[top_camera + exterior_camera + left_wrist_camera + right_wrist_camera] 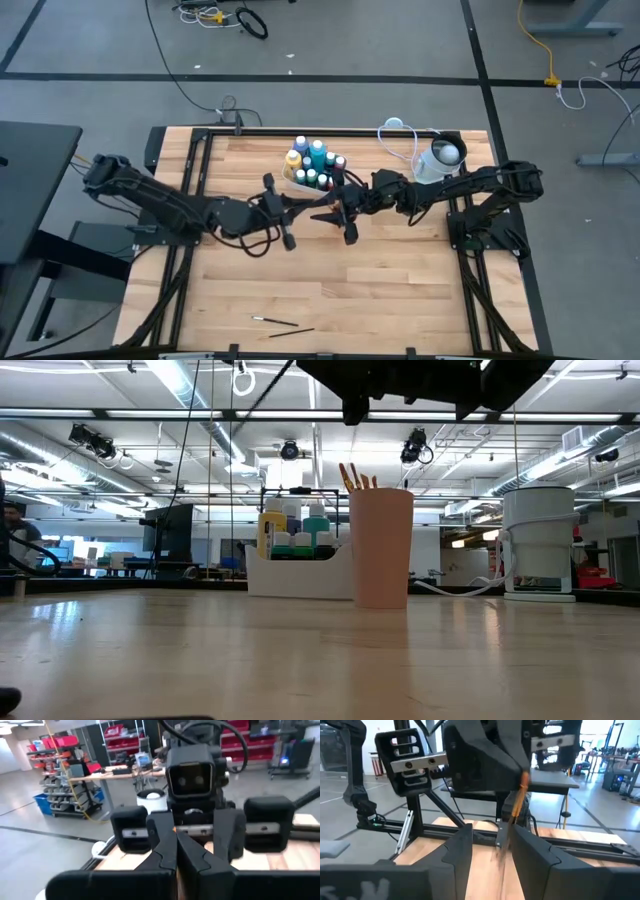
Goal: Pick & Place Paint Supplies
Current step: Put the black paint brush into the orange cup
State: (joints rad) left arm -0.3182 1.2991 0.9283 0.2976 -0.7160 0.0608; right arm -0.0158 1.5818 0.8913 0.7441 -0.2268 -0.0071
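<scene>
- Two dark robot arms meet over the middle of a wooden table [380, 290].
- The left gripper [176, 851] is pinched closed on one orange-handled brush [516, 805], which hangs bristles down above the table.
- The right gripper [492, 837] faces it, fingers spread apart on either side of the brush's lower end, not visibly touching it.
- One white caddy [300, 575] at the table's far side holds a cluster of white-capped bottles [316, 160]; about eight can be counted: yellow, blue, teal and red-brown.
- One pink cup [380, 548] stands beside the caddy with a few brush handles [357, 477] sticking up.
- Two thin brushes [275, 320] lie near the front edge.
- One white-and-grey round container [440, 158] sits at the far right corner.
- Beyond is a grey-floored workshop with strip lights and shelves of red bins.
</scene>
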